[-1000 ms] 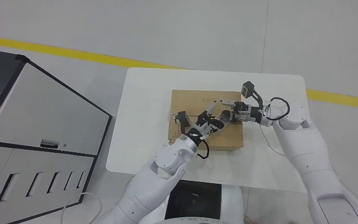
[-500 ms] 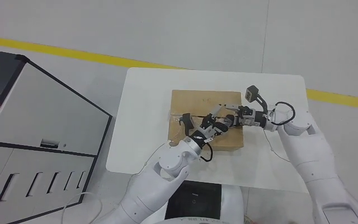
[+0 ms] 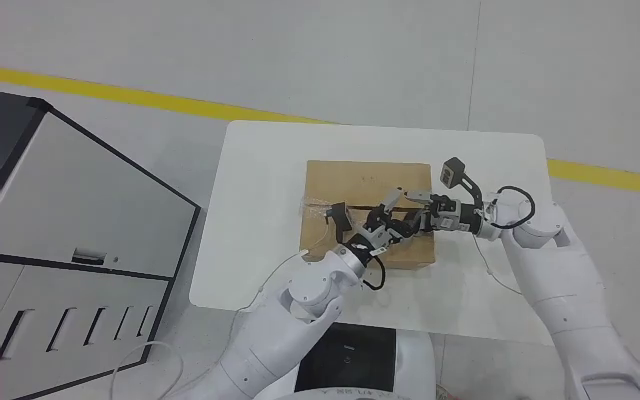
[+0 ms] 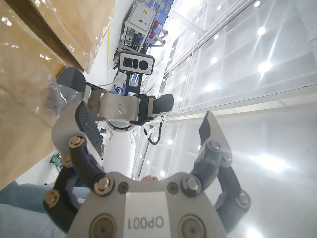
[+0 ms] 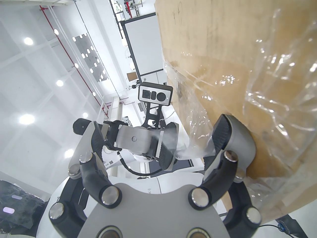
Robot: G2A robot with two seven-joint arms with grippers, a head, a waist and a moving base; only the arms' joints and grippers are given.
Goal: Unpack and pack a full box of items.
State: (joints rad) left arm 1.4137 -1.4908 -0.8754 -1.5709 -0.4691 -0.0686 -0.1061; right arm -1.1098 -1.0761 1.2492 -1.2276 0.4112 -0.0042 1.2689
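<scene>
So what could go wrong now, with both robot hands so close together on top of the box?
The left gripper and right gripper face each other closely over the box, so they might bump. The clear tape looks crinkled and loose; with both sets of fingers open, a grab could slip or tear off only a strip. The box just sits on the table, so a hard pull might drag it.

This is a big workshop hall: a yellow line (image 3: 120, 93) on the grey floor (image 3: 300, 50), bright ceiling lights (image 4: 263, 66), and machines (image 4: 171, 8) beside an electric cabinet (image 4: 142, 17).
</scene>
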